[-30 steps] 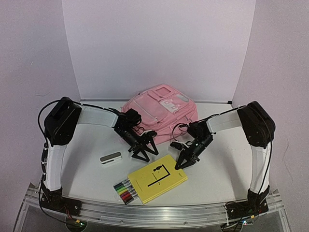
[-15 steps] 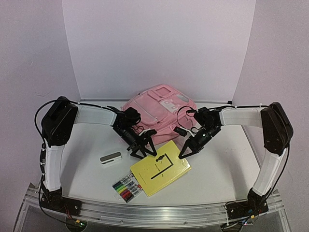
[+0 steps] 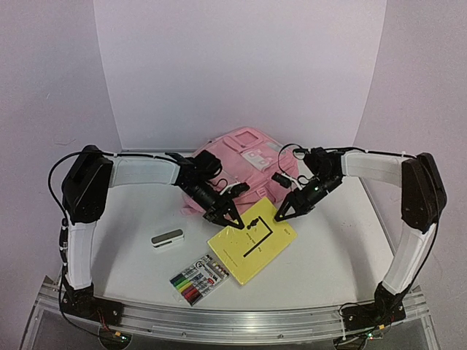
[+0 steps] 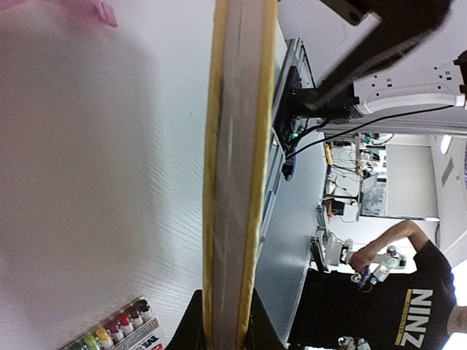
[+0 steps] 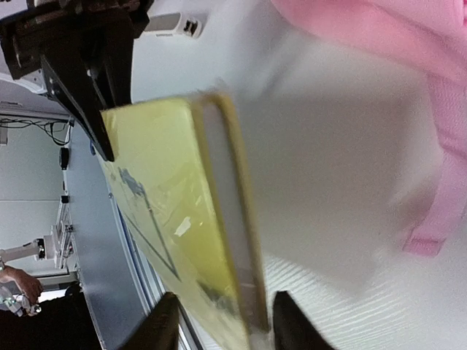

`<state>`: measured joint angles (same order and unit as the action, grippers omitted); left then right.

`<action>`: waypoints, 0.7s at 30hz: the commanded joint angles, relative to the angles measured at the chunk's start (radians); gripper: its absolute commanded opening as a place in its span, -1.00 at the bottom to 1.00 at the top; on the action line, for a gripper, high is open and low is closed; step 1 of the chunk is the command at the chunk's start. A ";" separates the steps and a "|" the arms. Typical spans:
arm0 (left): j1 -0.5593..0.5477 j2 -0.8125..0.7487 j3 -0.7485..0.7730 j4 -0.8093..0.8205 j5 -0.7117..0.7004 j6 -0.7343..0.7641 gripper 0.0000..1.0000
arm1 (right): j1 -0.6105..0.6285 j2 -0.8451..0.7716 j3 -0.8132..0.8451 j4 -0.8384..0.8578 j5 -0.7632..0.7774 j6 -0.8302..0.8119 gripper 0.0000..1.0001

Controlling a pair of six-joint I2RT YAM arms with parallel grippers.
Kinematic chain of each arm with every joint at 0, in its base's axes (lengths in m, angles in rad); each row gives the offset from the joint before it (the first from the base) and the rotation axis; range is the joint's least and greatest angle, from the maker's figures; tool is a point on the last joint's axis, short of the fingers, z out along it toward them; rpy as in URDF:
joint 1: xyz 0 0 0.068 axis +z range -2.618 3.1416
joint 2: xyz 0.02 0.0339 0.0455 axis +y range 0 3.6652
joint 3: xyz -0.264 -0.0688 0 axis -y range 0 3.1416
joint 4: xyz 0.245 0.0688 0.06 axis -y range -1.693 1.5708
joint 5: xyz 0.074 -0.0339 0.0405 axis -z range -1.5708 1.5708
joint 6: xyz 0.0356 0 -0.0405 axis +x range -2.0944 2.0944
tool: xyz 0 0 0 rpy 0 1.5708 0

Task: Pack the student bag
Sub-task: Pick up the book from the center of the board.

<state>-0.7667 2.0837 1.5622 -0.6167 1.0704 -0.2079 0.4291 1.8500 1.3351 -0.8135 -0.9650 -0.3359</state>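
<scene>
Yellow book (image 3: 255, 244) pinched by left end effector (image 3: 233, 219), right end effector (image 3: 280, 215) spread around its edge; student bag (image 3: 244, 148) beyond, nothing visibly packed yet.

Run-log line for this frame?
left gripper: shut on yellow book | right gripper: open, astride book edge | student bag: behind book | marker pack: on table

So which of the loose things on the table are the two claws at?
The yellow book: the left gripper pinches its edge and the right gripper straddles it. The marker pack and the small white gadget lie apart, untouched.
</scene>
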 commanded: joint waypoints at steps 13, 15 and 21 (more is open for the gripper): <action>-0.081 -0.203 0.272 -0.244 -0.170 0.162 -0.99 | -0.058 -0.059 0.319 -0.595 -0.011 -0.543 0.97; -0.083 -0.197 0.306 -0.250 -0.171 0.157 -0.99 | -0.044 -0.053 0.336 -0.595 -0.036 -0.535 0.96; -0.085 -0.188 0.384 -0.269 -0.202 0.169 -0.99 | -0.010 -0.041 0.341 -0.593 -0.113 -0.503 0.06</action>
<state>-0.8631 1.9366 1.8496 -0.8959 0.8520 -0.0742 0.4004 1.7935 1.6409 -1.3117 -0.9913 -0.8436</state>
